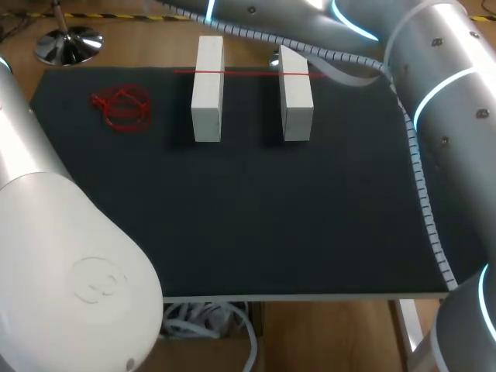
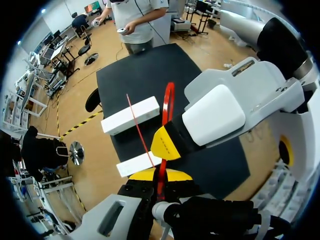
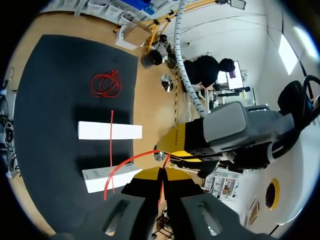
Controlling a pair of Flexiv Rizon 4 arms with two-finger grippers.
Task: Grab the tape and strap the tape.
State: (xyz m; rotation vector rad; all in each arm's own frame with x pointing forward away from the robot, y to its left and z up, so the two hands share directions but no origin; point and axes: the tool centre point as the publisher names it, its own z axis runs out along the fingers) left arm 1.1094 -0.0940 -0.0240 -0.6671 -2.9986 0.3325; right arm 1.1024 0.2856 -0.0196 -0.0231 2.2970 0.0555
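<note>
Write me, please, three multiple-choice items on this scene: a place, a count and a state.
1. Where lies the loose coil of red tape?
A) on the black mat
B) atop a block
C) off the table

2. How many white rectangular blocks stand there?
A) one
B) two
C) four

3. How does the straight red tape strand lie?
A) coiled
B) dangling from one block
C) stretched across both tops

1 A: it rests on bare mat, apart from the blocks.
2 B: two stand side by side.
3 C: it spans both tops.
</note>
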